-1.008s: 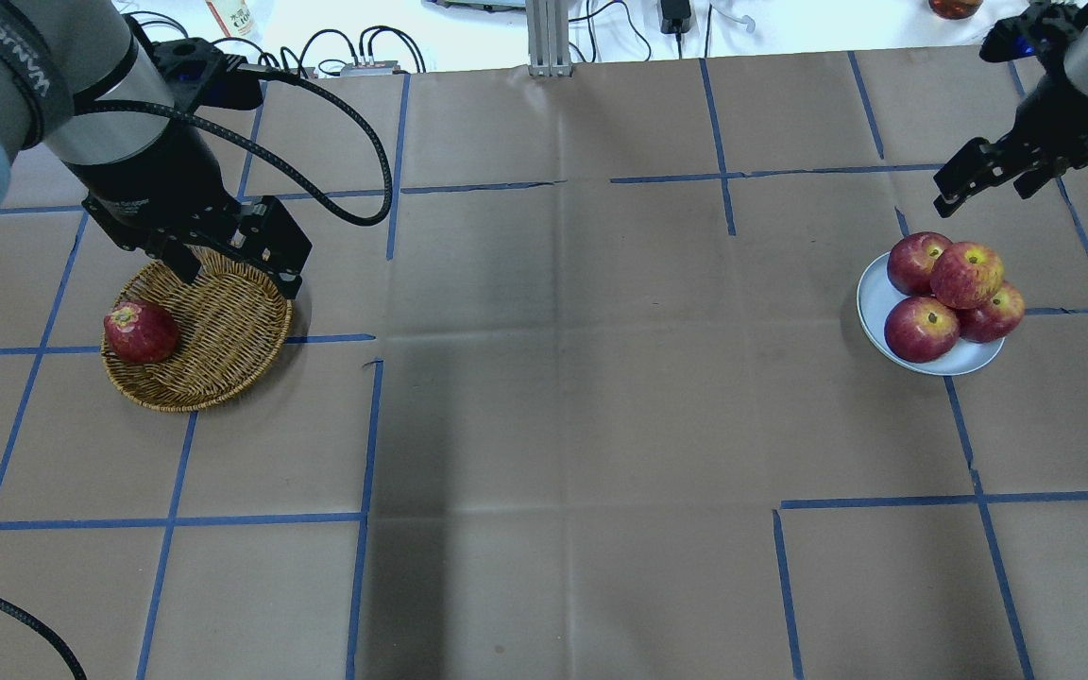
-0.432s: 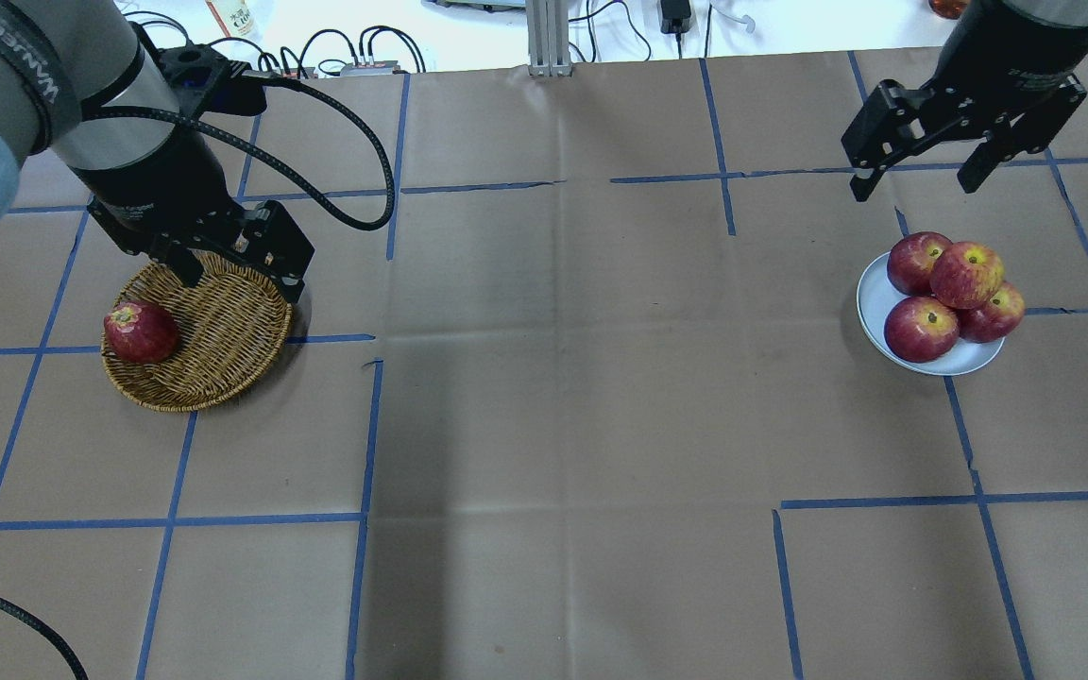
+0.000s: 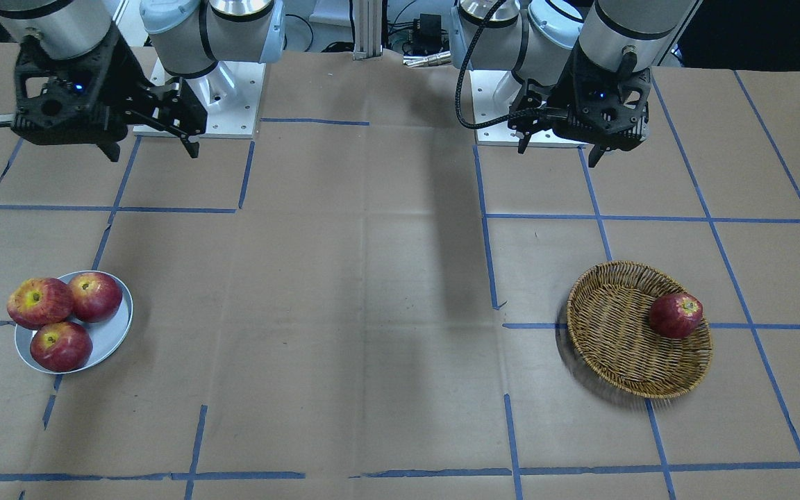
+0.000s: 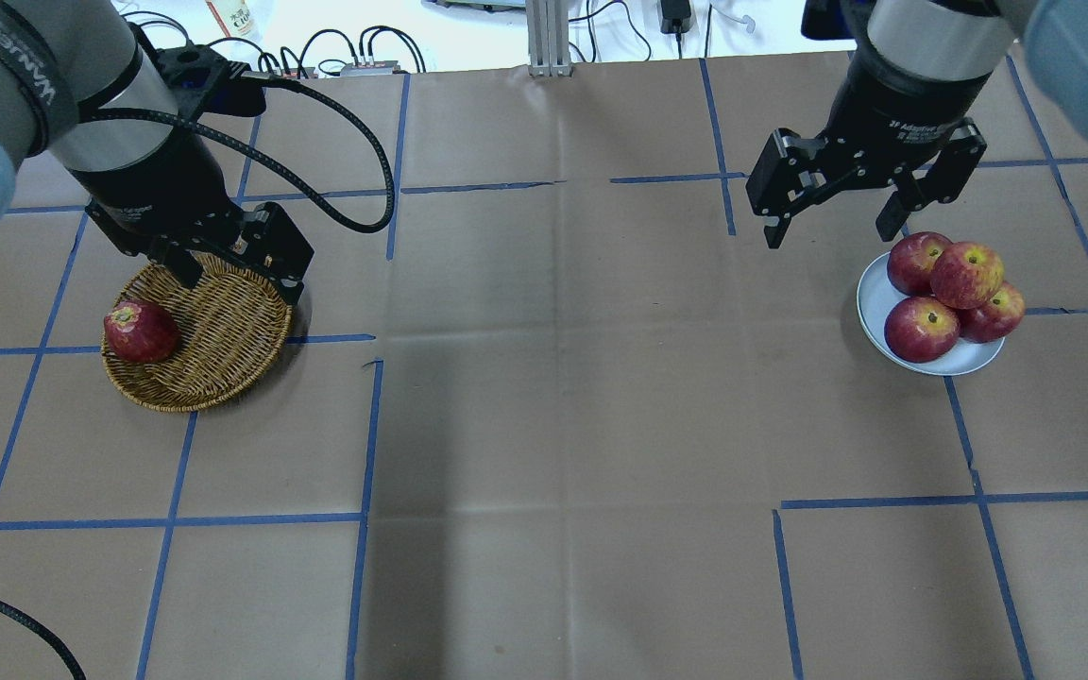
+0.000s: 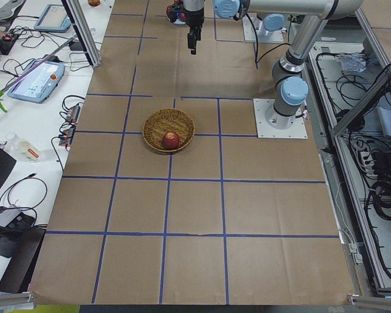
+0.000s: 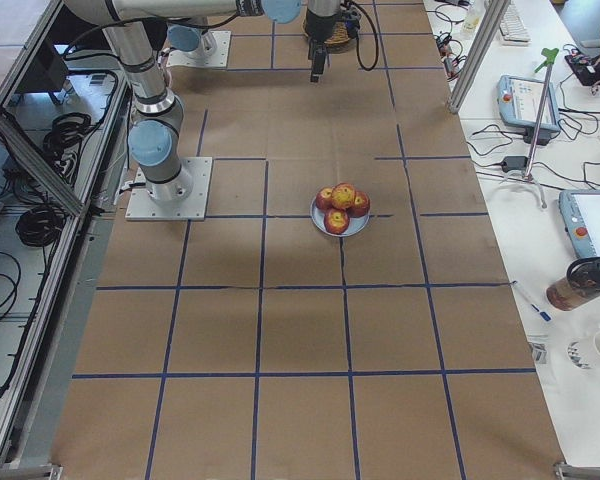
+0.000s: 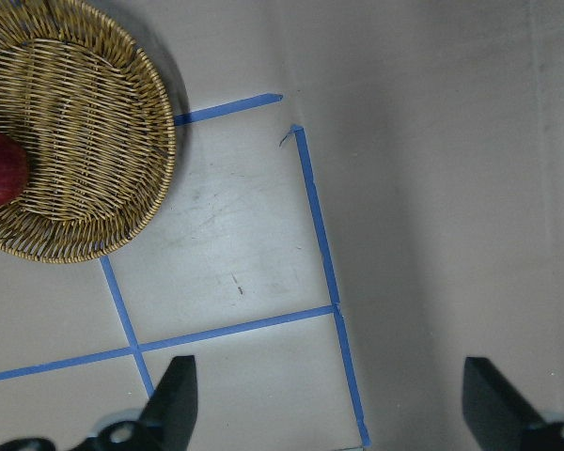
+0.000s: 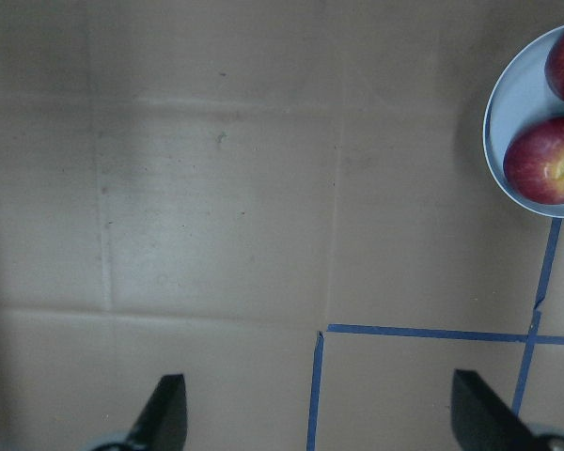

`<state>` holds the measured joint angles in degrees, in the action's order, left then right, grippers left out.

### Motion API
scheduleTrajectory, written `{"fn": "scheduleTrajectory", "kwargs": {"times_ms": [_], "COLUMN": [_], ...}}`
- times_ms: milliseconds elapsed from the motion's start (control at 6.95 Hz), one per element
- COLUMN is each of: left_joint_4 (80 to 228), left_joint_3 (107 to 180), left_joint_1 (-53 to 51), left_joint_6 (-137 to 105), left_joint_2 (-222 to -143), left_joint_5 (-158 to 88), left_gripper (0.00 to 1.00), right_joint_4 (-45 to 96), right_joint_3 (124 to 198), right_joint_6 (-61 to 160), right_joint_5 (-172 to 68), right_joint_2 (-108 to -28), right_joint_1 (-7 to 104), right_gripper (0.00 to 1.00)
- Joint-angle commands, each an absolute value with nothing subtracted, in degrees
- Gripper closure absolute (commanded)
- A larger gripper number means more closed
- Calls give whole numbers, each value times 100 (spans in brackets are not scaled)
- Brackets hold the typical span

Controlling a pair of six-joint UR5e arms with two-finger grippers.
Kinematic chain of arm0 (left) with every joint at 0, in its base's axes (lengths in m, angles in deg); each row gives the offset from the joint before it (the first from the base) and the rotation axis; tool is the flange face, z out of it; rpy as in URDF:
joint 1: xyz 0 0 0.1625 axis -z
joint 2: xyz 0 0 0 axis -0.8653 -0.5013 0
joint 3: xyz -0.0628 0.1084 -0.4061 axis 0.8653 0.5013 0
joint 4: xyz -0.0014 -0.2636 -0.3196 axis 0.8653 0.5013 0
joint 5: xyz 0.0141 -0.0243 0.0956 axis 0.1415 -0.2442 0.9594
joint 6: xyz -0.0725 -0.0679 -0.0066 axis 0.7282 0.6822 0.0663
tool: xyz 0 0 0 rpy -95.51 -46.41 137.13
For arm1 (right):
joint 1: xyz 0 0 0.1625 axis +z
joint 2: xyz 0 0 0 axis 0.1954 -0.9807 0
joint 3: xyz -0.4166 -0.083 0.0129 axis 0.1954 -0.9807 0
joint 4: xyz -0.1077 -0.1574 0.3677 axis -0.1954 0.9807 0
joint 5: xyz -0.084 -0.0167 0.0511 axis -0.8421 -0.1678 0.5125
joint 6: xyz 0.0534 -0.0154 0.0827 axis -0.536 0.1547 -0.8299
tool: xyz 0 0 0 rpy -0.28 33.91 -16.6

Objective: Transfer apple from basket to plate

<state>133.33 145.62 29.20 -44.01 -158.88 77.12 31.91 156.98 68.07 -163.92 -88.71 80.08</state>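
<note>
Item: apple (image 4: 966, 274) on plate (image 4: 875, 304), both tools empty.

Detail: The front-facing view showed only three fruits on the plate, the fourth being hidden behind them. The right wrist view cut the plate off at its edge, with two fruits partly shown. The left wrist view cut the dark red apple (image 4: 140, 331) at the frame's border. In the overhead view the left tool (image 4: 242, 285) covered the far rim of the basket (image 4: 223, 354). The apple appeared to rest on top of three darker apples (image 4: 922, 328), on the plate at the robot's right. The right tool (image 4: 827, 240) hung above the worktop (image 4: 553, 378), just toward the centre from the plate, fingers spread wide and touching nothing. The left tool was likewise spread and empty, high above the table, just toward the centre from the basket, apart from the dark red apple within.
</note>
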Motion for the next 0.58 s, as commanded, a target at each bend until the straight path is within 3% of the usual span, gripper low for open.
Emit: {"fn": "scheduleTrajectory", "kwargs": {"times_ms": [0, 432], "left_joint_4": [13319, 13319], "left_joint_3": [14565, 14565], "left_joint_1": [2921, 2920], "left_joint_6": [-4386, -4395], "left_joint_2": [-15916, -15899], "left_joint_5": [7712, 7704], "left_gripper": [1, 1], "right_joint_4": [3495, 3688], "right_joint_3": [15880, 15941], "right_joint_6": [6756, 6730], "right_joint_5": [-16785, -16777], "right_joint_2": [-8958, -8967], "right_joint_1": [8058, 8031], "right_gripper": [0, 0]}}
